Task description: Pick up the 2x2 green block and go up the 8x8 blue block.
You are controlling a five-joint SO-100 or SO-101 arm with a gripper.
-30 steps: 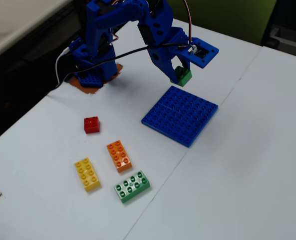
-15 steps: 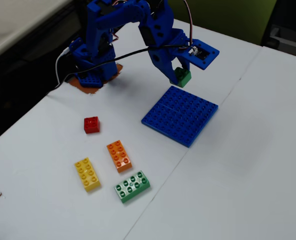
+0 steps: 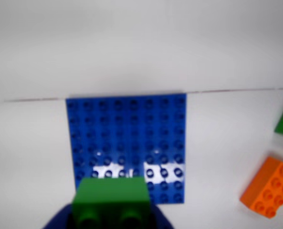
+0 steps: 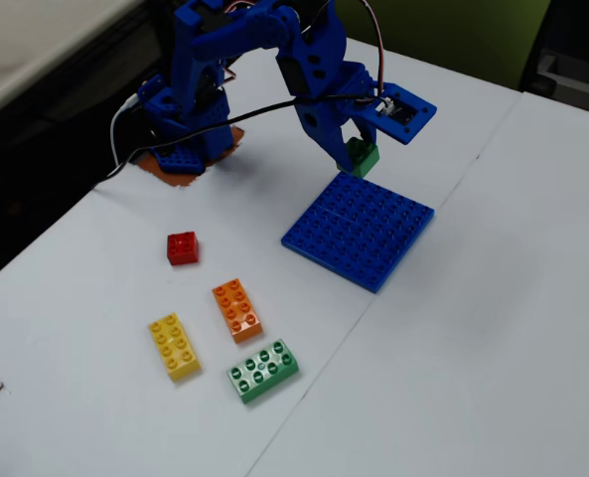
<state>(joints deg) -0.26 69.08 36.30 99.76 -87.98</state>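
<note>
2x2 green block [image 3: 111, 202] held, underside cropped

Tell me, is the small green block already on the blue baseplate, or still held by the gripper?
Still held. The gripper clamps the green block at the blue baseplate's near edge; whether it touches the studs cannot be told.

Hobby workbench: white table [image 4: 493, 328], toy bricks [image 4: 238, 310], printed arm [image 4: 274, 50].

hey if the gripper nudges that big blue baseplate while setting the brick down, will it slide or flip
The 8x8 blue block lies flat and thin on the smooth white table, so it would probably slide rather than tip. It looks like rigid plastic, unlikely to bend. The gripper holds the 2x2 green block at its near edge.
</note>
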